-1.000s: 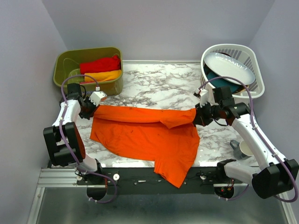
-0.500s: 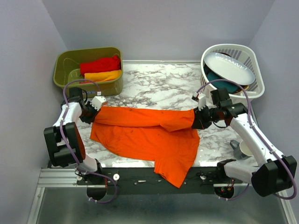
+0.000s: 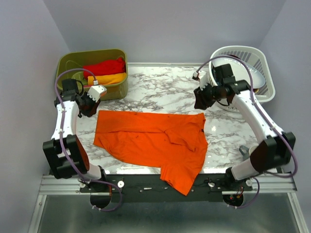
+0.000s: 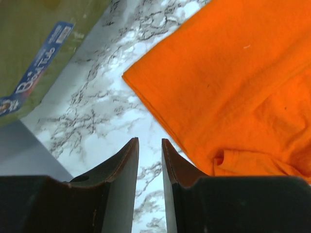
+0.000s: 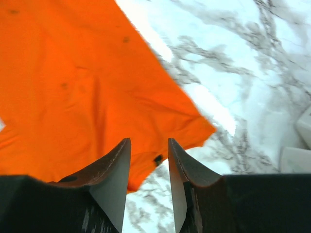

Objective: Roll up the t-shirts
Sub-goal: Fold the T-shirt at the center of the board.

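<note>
The bright orange t-shirt point(image 3: 155, 138) lies on the marble table, its far part folded over toward the front, one sleeve hanging over the near edge. My left gripper point(image 3: 91, 103) is open and empty, raised just off the shirt's far left corner point(image 4: 141, 80). My right gripper point(image 3: 200, 101) is open and empty, raised above the shirt's far right corner point(image 5: 194, 124). A red t-shirt point(image 3: 104, 66) and a yellow-orange t-shirt point(image 3: 109, 78) sit in the olive tub point(image 3: 116, 88) at the back left.
A white laundry basket point(image 3: 262, 94) stands at the back right, mostly behind my right arm. A grey mug point(image 3: 249, 154) sits at the table's right edge. Bare marble point(image 3: 155, 87) lies between tub and basket.
Both grippers have let go of the shirt's folded edge and lifted up and away toward the back. The fold now lies flat on the shirt.
</note>
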You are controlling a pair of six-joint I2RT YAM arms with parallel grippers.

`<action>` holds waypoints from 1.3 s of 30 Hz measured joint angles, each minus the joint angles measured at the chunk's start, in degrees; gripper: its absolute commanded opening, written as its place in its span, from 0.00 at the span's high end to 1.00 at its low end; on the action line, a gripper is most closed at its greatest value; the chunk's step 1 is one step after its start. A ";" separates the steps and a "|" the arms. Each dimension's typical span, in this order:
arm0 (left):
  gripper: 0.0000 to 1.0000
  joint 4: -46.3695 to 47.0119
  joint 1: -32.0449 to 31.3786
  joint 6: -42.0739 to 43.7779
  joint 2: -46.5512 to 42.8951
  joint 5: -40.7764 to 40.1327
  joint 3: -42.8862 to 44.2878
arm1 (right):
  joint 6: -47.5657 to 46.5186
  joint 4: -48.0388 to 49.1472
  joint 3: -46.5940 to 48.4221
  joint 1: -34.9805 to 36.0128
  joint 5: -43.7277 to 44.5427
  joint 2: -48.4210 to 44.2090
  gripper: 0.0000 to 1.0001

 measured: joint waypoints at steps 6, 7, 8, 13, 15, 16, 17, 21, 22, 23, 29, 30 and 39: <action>0.86 2.25 -0.92 -3.74 8.85 0.83 1.44 | -6.51 0.04 4.28 0.00 10.23 13.18 0.67; 0.88 2.56 -0.94 -4.42 10.16 0.90 1.44 | -7.13 -0.17 4.59 0.00 11.15 14.32 0.68; 0.91 2.91 -1.05 -5.05 10.95 0.94 1.44 | -7.91 -0.57 4.85 0.00 12.26 15.17 0.69; 0.93 5.60 -1.99 -7.78 12.94 0.98 1.16 | -10.99 -1.88 5.75 0.00 16.70 18.84 0.71; 0.94 6.99 -2.80 -8.52 13.25 0.96 0.61 | -12.07 -2.34 5.75 0.00 17.66 19.82 0.71; 0.95 7.74 -3.28 -8.81 13.38 0.96 0.20 | -12.50 -2.54 5.75 0.00 18.10 20.33 0.71; 0.97 8.41 -3.74 -9.18 13.53 0.92 -0.24 | -12.96 -2.73 5.73 0.00 18.51 20.74 0.71; 1.00 13.03 -5.79 -10.86 14.43 -0.04 -3.65 | -14.91 -2.84 5.27 0.00 19.87 22.10 0.72; 1.00 14.36 -6.16 -11.50 14.62 -0.57 -4.50 | -15.43 -2.80 5.03 0.00 20.13 22.27 0.72; 1.00 15.61 -6.45 -12.00 14.93 -1.07 -5.38 | -16.15 -2.80 4.74 0.00 20.46 22.49 0.72; 1.00 21.73 -6.56 -14.47 15.98 -4.87 -8.52 | -20.13 -2.78 4.46 0.00 22.25 25.33 0.72; 1.00 22.32 -6.54 -14.71 15.96 -5.25 -8.68 | -20.96 -2.78 4.52 0.00 22.43 26.29 0.72; 1.00 27.10 -6.60 -17.05 14.82 -8.41 -11.02 | -23.80 -2.95 8.50 0.39 24.61 32.46 0.72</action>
